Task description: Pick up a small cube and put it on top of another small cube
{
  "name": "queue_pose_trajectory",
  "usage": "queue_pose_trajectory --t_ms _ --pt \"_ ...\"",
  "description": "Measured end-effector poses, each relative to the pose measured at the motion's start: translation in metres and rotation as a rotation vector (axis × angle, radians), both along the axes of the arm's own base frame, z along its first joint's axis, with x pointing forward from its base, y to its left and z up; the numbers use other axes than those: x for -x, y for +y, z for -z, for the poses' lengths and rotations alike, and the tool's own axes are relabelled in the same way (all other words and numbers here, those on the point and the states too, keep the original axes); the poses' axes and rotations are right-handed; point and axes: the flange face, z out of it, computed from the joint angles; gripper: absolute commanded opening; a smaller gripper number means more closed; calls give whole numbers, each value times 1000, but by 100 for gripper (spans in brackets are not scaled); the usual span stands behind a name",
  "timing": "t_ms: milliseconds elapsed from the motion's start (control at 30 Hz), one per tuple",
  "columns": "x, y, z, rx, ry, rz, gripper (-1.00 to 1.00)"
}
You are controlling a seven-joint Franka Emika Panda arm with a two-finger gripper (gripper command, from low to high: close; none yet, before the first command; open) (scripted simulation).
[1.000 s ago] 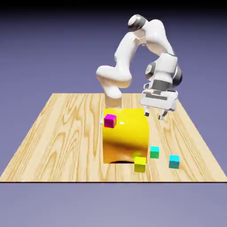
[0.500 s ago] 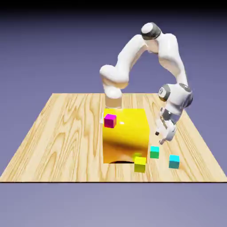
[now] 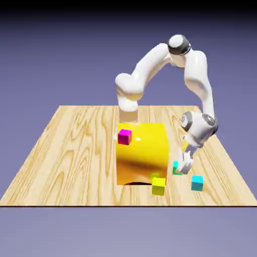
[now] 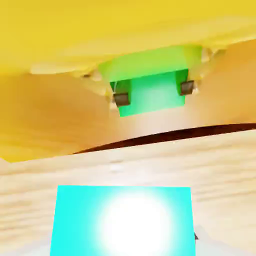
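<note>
Spreading beneath everything in the exterior view, the wood-grained tabletop carries your whole scene. Your white arm arches over its right side, elbow high and hand tilted low, probably so that you can reach in beside the big block. That block, glossy yellow, stands near the middle, its shiny face mirroring your grip in the hand view.

Your jaws are closed on the small teal cube, just beside the block at its right. The reflection shows a dark fingertip on each side of the cube, a hold that seems meant to keep it steady for lifting. The cube seems to be slightly off the tabletop.

Three other small cubes show. A cyan one sits nearer the camera, to the right; a yellow-green one is by the block's front right corner; a magenta one appears at the block's upper left. Which one is your stacking target, you cannot tell. Keep lifting straight up first: the block is close enough to knock.
</note>
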Motion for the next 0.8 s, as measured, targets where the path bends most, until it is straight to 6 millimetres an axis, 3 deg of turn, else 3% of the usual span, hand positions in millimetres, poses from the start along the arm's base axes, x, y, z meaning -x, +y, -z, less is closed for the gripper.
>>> queue_pose_trajectory --t_ms 333,600,800 --pt "-26 -33 -99 -122 -31 -192 -100" --pt "-25 -59 -187 -246 -96 -407 -100" --pt "-26 -117 -221 -193 -106 -552 -100"
